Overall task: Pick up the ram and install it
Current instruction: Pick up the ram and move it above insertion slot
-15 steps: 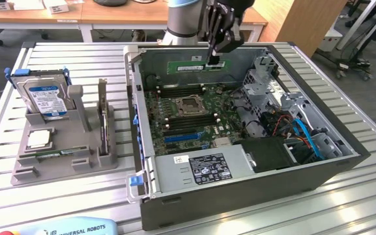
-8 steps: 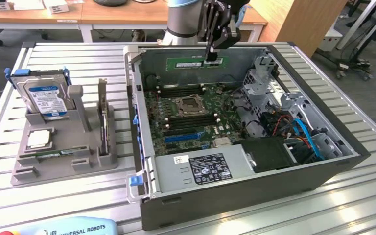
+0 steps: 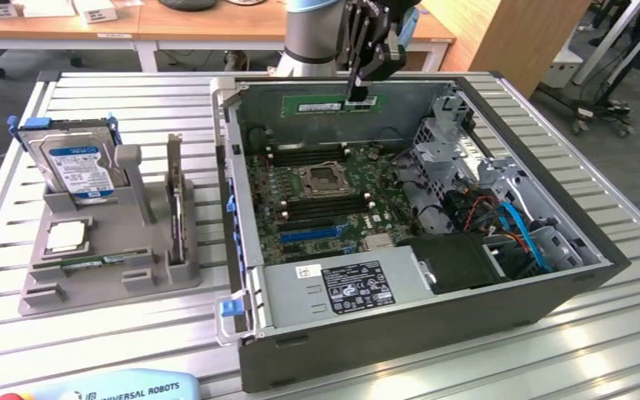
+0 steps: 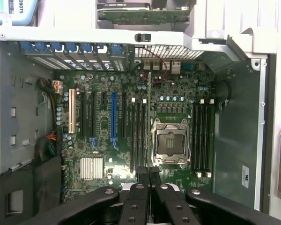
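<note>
Slatted table [image 3: 131,333]: hand [image 3: 357,93] hangs above case [image 3: 409,333], pinching ram [image 3: 314,106].

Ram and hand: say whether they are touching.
Touching. The exterior view shows the hand shut on the ram, its fingertips pinching the stick's end at that view's right and holding it up.

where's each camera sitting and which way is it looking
Exterior view: off the arm, raised, looking down at a slant across the table at the open computer case; the arm shows, its gripper shut on the ram.
Wrist view: on the wrist, looking straight down into the case at the motherboard; the gripper shows, with the ram edge-on.
Shared: the gripper, ram, motherboard and its CPU socket.
</note>
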`<state>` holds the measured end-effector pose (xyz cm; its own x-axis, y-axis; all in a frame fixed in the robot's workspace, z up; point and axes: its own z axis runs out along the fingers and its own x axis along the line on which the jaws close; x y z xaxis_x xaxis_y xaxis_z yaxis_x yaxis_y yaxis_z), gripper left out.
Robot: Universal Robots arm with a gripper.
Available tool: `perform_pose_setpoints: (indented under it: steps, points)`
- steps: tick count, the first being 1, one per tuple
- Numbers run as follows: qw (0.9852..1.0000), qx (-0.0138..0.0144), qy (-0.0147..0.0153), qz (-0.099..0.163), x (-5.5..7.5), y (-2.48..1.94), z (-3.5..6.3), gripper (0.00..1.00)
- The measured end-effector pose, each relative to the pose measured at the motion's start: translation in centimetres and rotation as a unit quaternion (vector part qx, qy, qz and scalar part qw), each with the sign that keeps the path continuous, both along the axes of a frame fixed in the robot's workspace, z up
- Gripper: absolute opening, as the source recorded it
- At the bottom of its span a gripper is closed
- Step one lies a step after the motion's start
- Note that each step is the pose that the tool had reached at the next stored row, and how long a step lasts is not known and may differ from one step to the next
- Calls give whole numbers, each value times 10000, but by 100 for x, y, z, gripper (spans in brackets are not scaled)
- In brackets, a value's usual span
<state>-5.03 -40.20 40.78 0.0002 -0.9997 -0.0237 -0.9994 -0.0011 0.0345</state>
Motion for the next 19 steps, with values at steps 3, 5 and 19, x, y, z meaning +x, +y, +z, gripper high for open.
perform_pose_setpoints:
  steps: [3,5,19]
  points:
    - [10000,0,0,0,0,2,-54,11]
    - [10000,0,0,-1,0,3,-88,11]
    - [10000,0,0,-1,0,7,-316,11]
